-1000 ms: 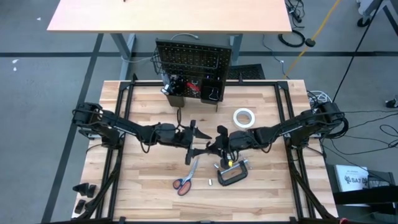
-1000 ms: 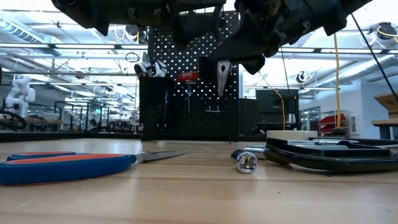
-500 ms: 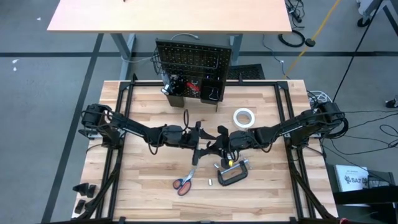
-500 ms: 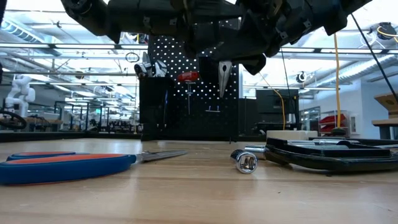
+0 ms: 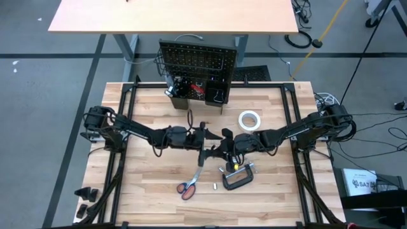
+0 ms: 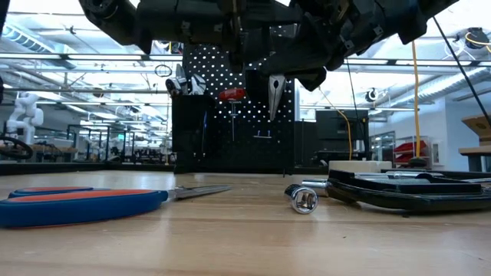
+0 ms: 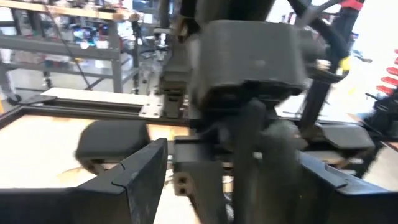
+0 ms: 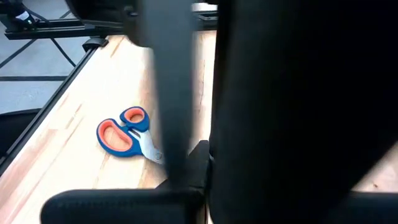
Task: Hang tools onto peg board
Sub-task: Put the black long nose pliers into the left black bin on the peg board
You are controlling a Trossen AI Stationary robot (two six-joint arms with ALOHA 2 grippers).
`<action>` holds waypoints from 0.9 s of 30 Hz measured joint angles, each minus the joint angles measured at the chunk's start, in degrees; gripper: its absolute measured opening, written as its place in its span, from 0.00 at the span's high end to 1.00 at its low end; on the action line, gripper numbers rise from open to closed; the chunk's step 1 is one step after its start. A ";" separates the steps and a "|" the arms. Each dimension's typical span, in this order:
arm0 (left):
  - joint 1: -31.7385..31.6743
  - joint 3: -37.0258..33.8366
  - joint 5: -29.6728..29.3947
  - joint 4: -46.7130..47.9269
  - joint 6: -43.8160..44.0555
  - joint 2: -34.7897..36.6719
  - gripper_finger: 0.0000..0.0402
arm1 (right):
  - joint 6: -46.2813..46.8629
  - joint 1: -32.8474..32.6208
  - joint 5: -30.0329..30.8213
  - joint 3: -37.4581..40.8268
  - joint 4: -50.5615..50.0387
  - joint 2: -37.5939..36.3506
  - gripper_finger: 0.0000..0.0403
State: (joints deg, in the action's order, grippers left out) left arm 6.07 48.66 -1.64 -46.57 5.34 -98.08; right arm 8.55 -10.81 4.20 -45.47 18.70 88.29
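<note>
Both arms meet over the middle of the tan wooden desk (image 5: 146, 184). The right pincer (image 5: 224, 147) is clamped shut on dark-handled pliers (image 6: 275, 93), which hang nose-down above the desk in the low view. The left pincer (image 5: 205, 141) faces it, fingers spread wide and empty, right up against the right one; whether they touch the pliers is unclear.

The upright black peg board (image 5: 198, 62) stands at the far edge, a red-handled screwdriver (image 6: 232, 95) already hanging on it. On the desk lie orange-handled scissors (image 5: 189, 184) toward the near side, a black C-clamp (image 5: 237, 177) just beside them below the right pincer, a silver socket between the two (image 6: 304, 199), and a white tape roll (image 5: 249, 119) nearer the board.
</note>
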 joint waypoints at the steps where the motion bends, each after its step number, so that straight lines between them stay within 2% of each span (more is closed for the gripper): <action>1: -0.05 -0.01 -0.10 -0.30 0.19 0.00 0.35 | -0.03 0.00 -0.01 0.00 0.00 0.00 0.94; 19: -0.07 0.90 -0.23 -2.73 -0.07 0.01 0.35 | 0.08 0.39 1.80 0.00 0.42 0.00 0.94; 27: -0.07 2.23 -0.21 -2.45 -0.23 -2.46 0.35 | 0.20 0.39 1.80 0.00 0.89 0.00 0.94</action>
State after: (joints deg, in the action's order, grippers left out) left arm 6.00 50.89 -1.85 -49.01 5.10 -100.54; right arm 8.75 -10.41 6.00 -45.47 19.59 88.29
